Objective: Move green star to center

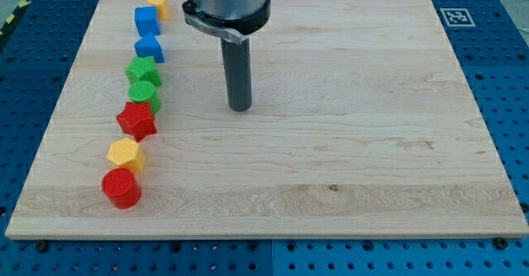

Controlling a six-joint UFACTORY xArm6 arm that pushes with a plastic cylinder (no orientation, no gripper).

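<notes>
**Eight blocks lined up at the view's left; tip stood apart from all of them**

Eight blocks formed a curving column down the left side of the wooden board (331,160) when I checked the feed. From the view's top to bottom I logged: a yellow block (159,3), an upper blue block (147,20), a lower blue block (150,48), a green block (142,70) of star-like shape, a second green block (145,96) just below it and touching it, a red star (137,121), a yellow hexagonal block (126,154), and a red cylinder (121,187).

I could not tell with certainty which green block was the star; the upper one looked the likelier. Both sat near the board's left edge, well apart from its centre.

My arm carried no pincer, only the dark rod, so no jaw state applied. My tip (240,107) rested on the board to the right of the two green blocks, clear of every block, left of the board's centre.
</notes>
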